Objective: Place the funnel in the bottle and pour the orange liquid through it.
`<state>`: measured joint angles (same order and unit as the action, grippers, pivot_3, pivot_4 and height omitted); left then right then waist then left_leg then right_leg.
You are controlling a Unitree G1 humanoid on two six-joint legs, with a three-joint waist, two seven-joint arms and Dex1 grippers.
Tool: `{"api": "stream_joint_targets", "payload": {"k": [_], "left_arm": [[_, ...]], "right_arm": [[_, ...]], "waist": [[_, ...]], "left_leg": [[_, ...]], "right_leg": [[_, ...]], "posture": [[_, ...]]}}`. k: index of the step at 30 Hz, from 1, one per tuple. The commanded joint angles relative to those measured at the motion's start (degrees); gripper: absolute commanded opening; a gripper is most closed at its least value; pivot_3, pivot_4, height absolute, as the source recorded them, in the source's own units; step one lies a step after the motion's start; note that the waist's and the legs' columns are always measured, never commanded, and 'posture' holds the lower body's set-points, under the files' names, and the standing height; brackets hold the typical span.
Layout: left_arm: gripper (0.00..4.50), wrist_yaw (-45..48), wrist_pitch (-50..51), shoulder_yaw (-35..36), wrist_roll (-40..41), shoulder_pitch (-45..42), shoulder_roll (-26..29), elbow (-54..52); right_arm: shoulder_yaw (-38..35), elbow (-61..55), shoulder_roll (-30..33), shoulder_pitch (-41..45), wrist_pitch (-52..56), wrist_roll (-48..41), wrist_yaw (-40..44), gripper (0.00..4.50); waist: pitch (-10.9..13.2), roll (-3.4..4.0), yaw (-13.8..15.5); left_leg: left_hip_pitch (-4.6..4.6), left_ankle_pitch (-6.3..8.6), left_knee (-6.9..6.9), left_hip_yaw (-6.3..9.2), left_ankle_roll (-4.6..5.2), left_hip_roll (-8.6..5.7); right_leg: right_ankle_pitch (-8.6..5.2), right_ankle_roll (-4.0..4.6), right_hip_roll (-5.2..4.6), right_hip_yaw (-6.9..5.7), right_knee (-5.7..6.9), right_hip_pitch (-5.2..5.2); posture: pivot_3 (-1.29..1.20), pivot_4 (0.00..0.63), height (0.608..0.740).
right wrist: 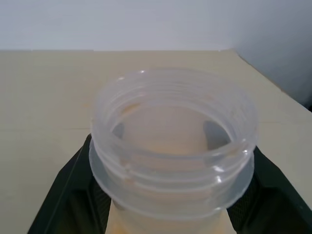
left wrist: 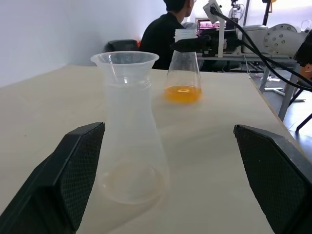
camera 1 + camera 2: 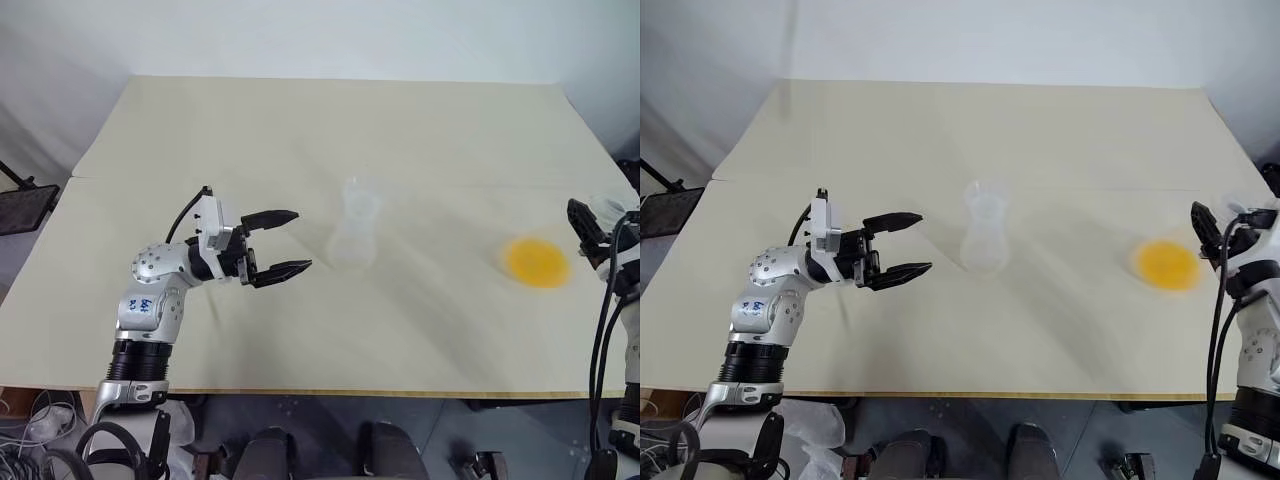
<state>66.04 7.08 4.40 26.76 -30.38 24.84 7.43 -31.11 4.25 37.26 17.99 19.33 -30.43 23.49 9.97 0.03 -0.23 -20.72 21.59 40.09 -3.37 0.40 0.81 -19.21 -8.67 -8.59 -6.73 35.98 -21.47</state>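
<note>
the left gripper [image 3: 285, 243] hung just above the table [image 3: 300, 130], fingers spread wide and aimed sideways at the bottle [image 3: 354, 243], near it but not touching, probably ready to steady it for the pour. the bottle stood upright mid-table, long axis vertical, neck up, with the funnel [image 2: 125, 63] already seated in its mouth, cone opening upward. well off to the right stood the flask [image 2: 183, 73] holding the orange liquid [image 3: 537, 262] as a shallow pool in its base, also upright with its mouth up. the right gripper [image 1: 165, 204] was pinching that flask just under its threaded rim, a finger on either side of the neck, presumably to carry it over and tip it.
</note>
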Motion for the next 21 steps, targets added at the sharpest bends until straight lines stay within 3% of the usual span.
{"api": "stream_joint_targets", "payload": {"k": [1,12,21], "left_arm": [[4.50,-0.34,-0.41,0.29,1.12,0.37,-0.05,-1.90],[4.50,-3.18,-2.98,1.06,0.48,2.90,-0.76,-1.45],[4.50,-4.92,-4.37,0.67,0.46,4.54,-1.82,-2.12]], "right_arm": [[0.78,-6.72,0.62,2.68,1.68,-2.04,-0.06,2.47],[22.94,-17.20,4.70,15.13,2.00,13.14,3.64,2.47],[34.73,-13.11,2.84,21.65,-4.89,30.46,1.33,2.47]], "waist": [[0.00,0.01,-0.14],[0.01,0.02,0.15],[0.01,0.01,-0.18]], "left_leg": [[0.00,0.00,0.00,0.00,0.00,0.01],[-0.15,0.00,0.06,0.30,0.00,0.00],[-0.47,0.00,0.14,0.50,-0.01,-0.05]], "right_leg": [[0.00,0.00,0.01,0.01,0.00,-0.01],[0.00,0.00,0.00,-0.14,-0.02,-0.04],[0.00,0.00,-0.05,-0.52,-0.05,-0.11]], "posture": [[0.00,0.150,0.740],[0.00,0.150,0.740],[0.00,0.150,0.740]]}}
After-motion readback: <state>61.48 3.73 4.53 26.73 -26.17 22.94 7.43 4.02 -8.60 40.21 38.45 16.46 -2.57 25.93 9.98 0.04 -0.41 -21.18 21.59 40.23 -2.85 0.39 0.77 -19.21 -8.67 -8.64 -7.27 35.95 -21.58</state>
